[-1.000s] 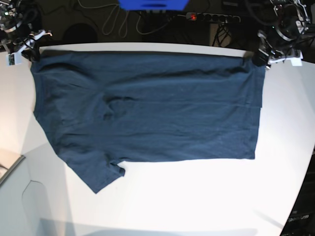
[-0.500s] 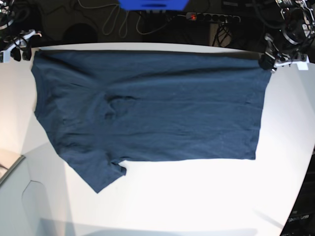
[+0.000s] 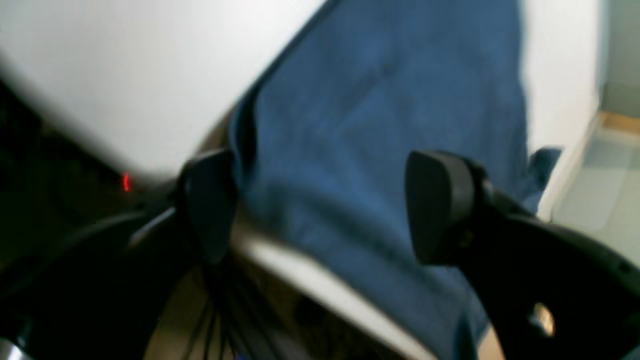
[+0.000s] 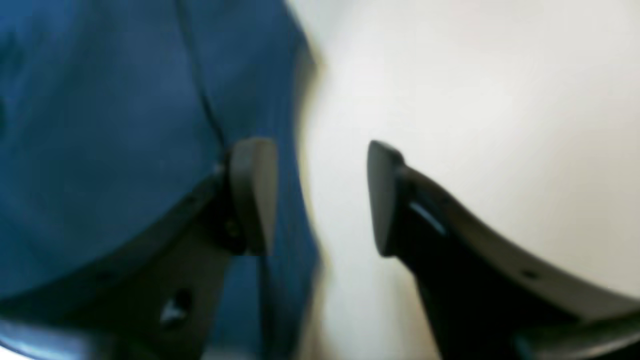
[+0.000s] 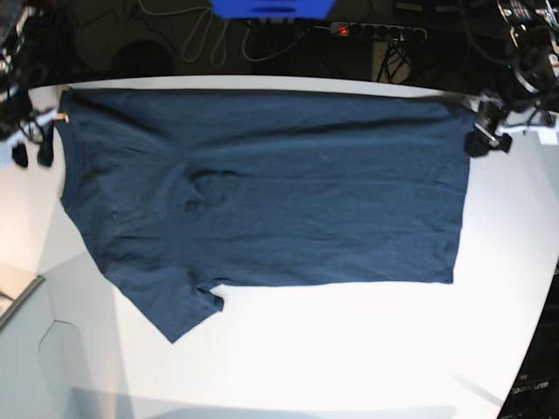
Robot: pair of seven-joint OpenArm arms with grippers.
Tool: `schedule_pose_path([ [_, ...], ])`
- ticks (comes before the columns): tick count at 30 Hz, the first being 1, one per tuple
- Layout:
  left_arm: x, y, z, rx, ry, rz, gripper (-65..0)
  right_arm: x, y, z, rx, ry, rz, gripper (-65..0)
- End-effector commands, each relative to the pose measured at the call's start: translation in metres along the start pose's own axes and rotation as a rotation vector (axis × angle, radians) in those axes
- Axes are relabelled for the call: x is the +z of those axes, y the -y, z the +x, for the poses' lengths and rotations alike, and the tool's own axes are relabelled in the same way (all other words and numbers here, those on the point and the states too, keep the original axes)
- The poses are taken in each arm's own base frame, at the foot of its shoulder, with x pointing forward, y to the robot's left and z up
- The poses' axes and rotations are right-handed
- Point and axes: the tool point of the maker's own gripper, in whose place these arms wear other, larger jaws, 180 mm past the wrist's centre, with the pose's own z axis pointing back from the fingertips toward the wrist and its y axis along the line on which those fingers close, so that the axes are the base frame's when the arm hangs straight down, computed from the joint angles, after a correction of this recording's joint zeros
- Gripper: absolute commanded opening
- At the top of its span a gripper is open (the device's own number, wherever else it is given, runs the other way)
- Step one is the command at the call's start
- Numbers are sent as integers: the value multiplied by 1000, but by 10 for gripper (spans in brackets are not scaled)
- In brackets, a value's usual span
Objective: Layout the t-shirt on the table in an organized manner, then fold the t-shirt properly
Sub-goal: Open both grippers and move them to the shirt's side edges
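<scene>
The dark navy blue cotton t-shirt (image 5: 262, 192) lies spread flat on the large white tabletop (image 5: 349, 349), its upper edge along the table's curved far rim, one short sleeve pointing toward the near left. The left gripper (image 3: 320, 210) and right gripper (image 4: 320, 197) both stand wide apart, holding nothing, just beside the shirt's far corners.

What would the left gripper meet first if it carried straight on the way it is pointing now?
Most likely the t-shirt: in the wrist view its cloth fills the gap ahead of the open left gripper, lying just inside the table edge. Blur leaves the depth uncertain.
</scene>
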Motion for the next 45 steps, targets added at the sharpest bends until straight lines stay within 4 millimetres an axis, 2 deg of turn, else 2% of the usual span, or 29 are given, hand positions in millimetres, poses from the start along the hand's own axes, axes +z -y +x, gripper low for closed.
schedule_pose_path([
  [1,3,14,11,-12,27,-39,-146,-5,2,18,41,38,3,-320],
  [4,-1,36,26,-28,65,-88,-146,-26,-5,42,105,64,8,-289],
  [10,-11,69,50,-29,122,-164,-145,-57,-27,89,167,135,24,-282],
  [15,-17,96,70,-28,162,-220,-143,-86,-45,111,141,167,80,-282],
  [20,-40,112,90,27,170,-251,-142,-123,-56,118,80,142,141,-281],
  [25,-69,124,116,-43,195,-161,-142,-161,-72,128,37,94,220,-281],
  [30,-93,137,139,-91,199,-73,-141,-190,-64,142,-61,47,249,-281],
  [33,-105,139,143,-90,179,-45,-141,-196,-56,145,-97,25,252,-281],
  [35,-111,141,148,-84,192,-38,-141,-198,-58,148,-113,43,257,-281],
  [37,-122,144,145,-137,212,-16,-141,-200,-48,153,-126,83,204,-281],
  [38,-126,143,145,-173,226,0,-141,-200,-47,150,-130,85,193,-281],
  [40,-135,145,142,-251,243,22,-141,-199,-49,133,-137,55,194,-281],
  [42,-147,144,131,-295,237,34,-141,-198,-49,125,-140,39,194,-281],
  [44,-154,136,125,-319,237,56,-141,-198,-51,120,-143,31,194,-281],
  [45,-158,127,123,-322,233,74,-141,-197,-51,111,-145,15,185,-281],
])
